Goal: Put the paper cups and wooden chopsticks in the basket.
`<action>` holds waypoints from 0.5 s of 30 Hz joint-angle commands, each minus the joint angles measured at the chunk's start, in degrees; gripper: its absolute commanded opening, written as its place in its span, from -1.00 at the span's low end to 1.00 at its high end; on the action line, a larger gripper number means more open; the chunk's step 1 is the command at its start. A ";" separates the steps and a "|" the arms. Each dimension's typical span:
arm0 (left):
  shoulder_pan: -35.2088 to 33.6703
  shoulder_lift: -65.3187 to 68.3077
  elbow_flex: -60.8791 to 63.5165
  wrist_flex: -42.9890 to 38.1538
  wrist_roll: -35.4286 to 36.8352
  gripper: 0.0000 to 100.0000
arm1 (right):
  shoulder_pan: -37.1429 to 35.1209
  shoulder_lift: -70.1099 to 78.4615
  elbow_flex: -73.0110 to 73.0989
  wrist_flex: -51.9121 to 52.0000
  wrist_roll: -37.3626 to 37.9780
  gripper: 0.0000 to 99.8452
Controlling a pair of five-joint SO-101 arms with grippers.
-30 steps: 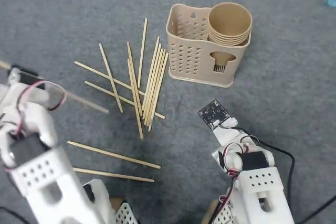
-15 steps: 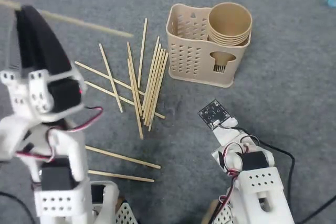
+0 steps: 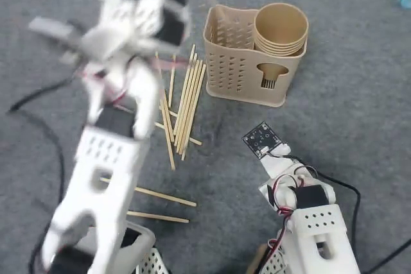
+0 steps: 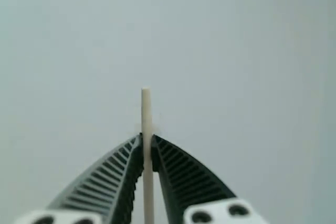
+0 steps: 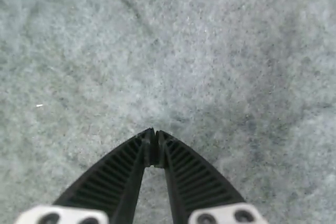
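Note:
My left gripper is shut on one wooden chopstick, whose tip sticks out past the jaws against a pale wall. In the high view that arm is raised and blurred at the back, just left of the beige basket. A stack of paper cups fills the basket's right compartment. Several loose chopsticks lie fanned on the carpet left of the basket, and two more lie nearer the front. My right gripper is shut on nothing, close over the grey carpet.
The right arm rests at the front right, its wrist camera board pointing toward the basket. A black cable trails left of the raised arm. Grey carpet covers the table.
The left arm has swung up from the front left and across toward the back, carrying the chopstick toward the basket. The right arm has not moved.

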 commanded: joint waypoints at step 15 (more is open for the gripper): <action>0.70 29.01 8.75 -23.38 -1.05 -0.98 | 0.22 -2.95 -0.44 -1.10 1.05 -0.99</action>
